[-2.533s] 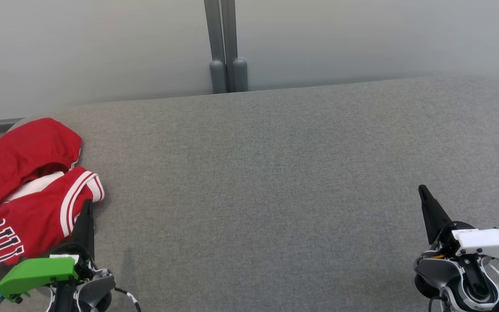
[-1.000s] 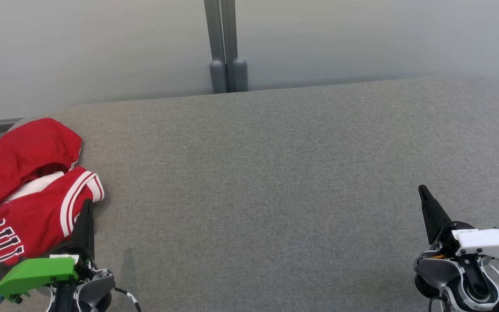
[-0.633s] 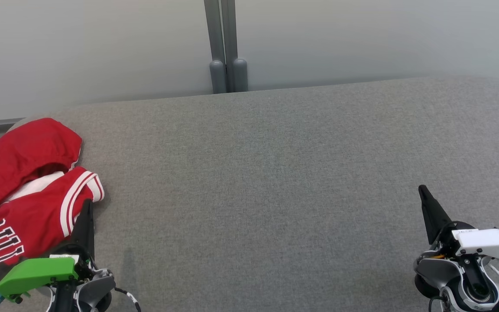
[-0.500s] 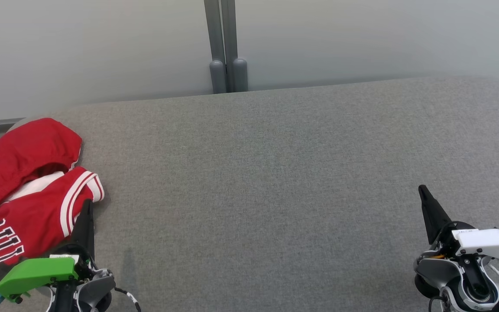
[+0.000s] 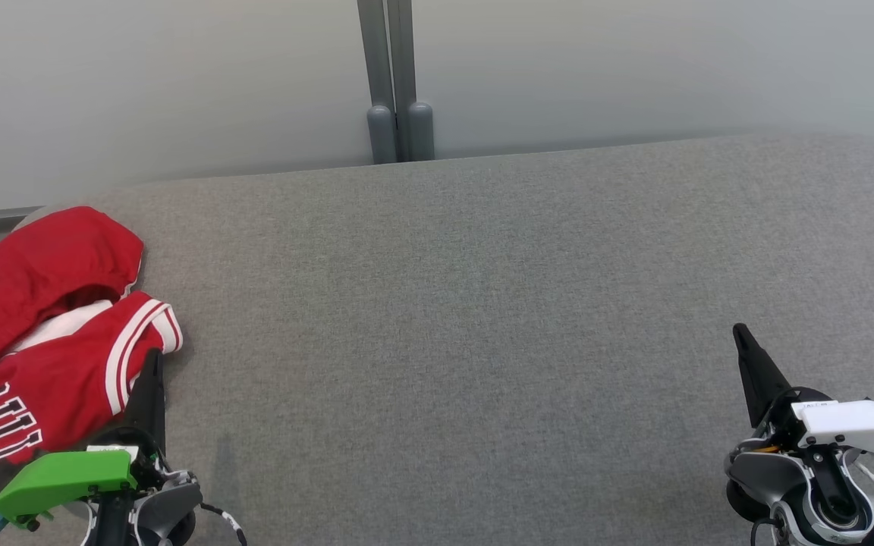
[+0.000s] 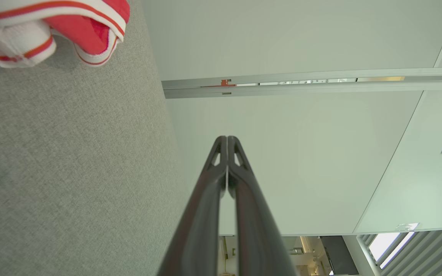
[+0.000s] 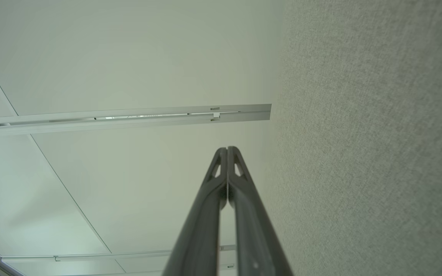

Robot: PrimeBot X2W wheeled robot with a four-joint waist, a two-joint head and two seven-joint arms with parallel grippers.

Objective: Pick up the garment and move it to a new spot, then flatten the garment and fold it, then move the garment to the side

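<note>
The garment (image 5: 42,334) is a red jersey with white and black trim, lying crumpled at the left end of the grey padded surface (image 5: 482,303). A corner of the garment (image 6: 52,27) sits at the top left of the left wrist view. My left gripper (image 5: 153,355) is shut with nothing in it, its tips right beside the jersey's striped hem. In its own view the left gripper (image 6: 227,138) has its fingers pressed together. My right gripper (image 5: 739,330) rests shut and empty at the lower right, far from the jersey, and the right gripper (image 7: 227,148) also shows closed fingers.
A pale wall (image 5: 634,68) runs behind the surface, with a grey post (image 5: 395,83) at its middle. The surface's rounded left end (image 5: 35,216) lies under the jersey.
</note>
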